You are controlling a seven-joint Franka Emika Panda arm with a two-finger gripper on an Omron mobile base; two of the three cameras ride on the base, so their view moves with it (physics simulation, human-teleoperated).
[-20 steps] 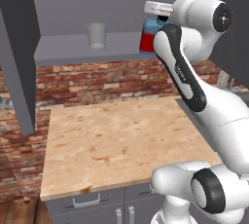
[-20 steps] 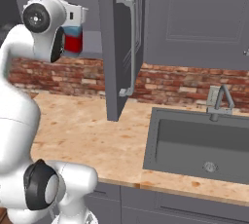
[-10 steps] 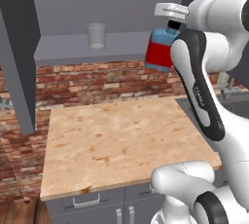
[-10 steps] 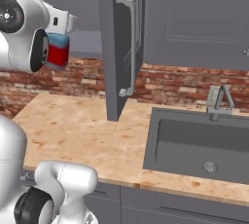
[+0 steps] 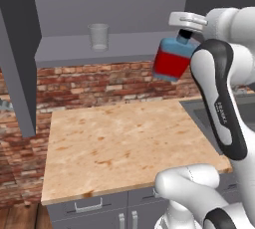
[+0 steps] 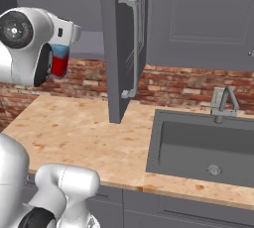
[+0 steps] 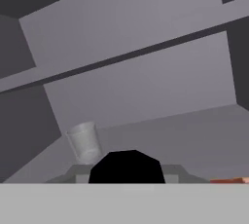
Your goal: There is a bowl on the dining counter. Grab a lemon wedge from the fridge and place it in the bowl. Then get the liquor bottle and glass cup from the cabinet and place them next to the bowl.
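liquor bottle clamped in the fingers, tilted, in the air above the wood table.
glass cup upright on the shelf of the open cabinet, well left of the bottle.

Red, blue-shouldered liquor bottle; grey cabinet

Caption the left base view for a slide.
Gripper holds the tilted liquor bottle in the air outside the open cabinet, glass cup on its shelf.
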